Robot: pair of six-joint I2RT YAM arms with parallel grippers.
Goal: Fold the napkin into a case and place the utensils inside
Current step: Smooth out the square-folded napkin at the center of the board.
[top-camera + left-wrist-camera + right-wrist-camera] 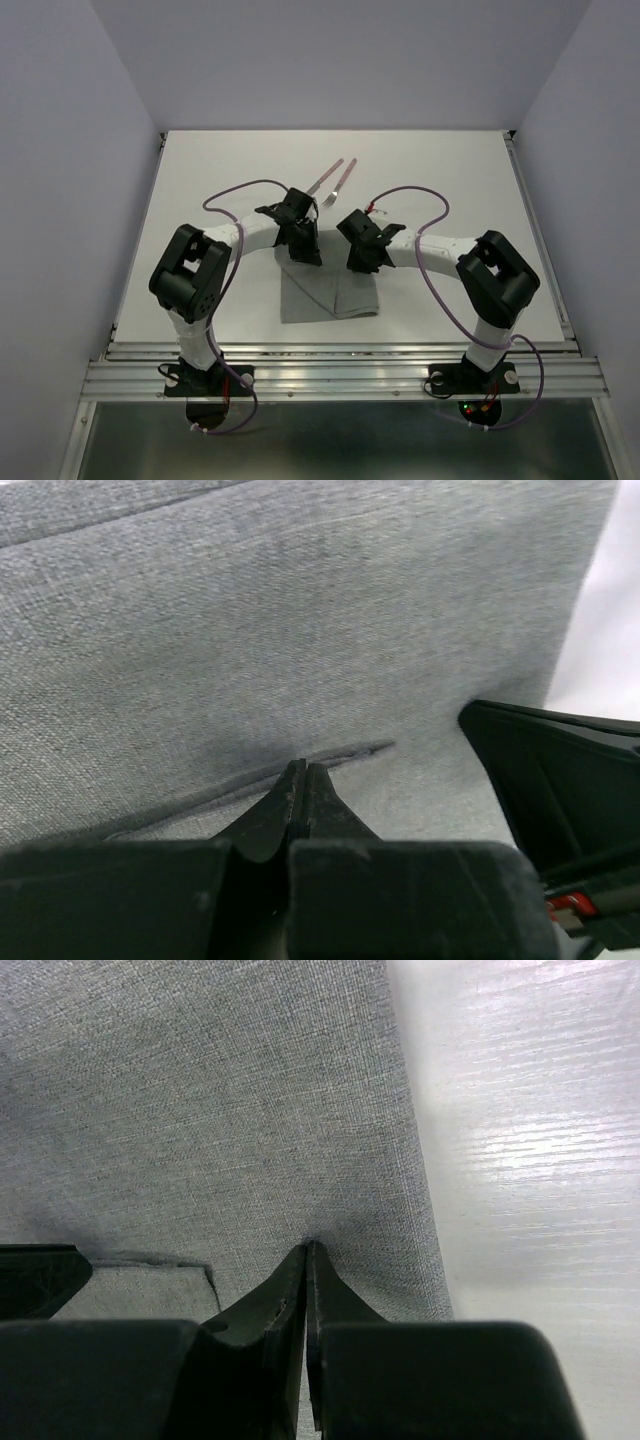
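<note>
Lying folded on the near middle of the tabletop (pixel 200 190), the napkin (pixel 330 298) is gripped at its far edge. The left pincer (pixel 300 776) has its tips pressed together on a raised crease of the cloth. The right pincer (pixel 307 1252) is closed on the cloth near its right edge. The utensils (pixel 335 180) lie side by side farther back, apart from the napkin.

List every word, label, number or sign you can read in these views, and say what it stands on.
None: no readable text in any of the three views.
The napkin, the utensils and the table show no markings.
The tiny lights at the near edge are plain dots, not characters.
</note>
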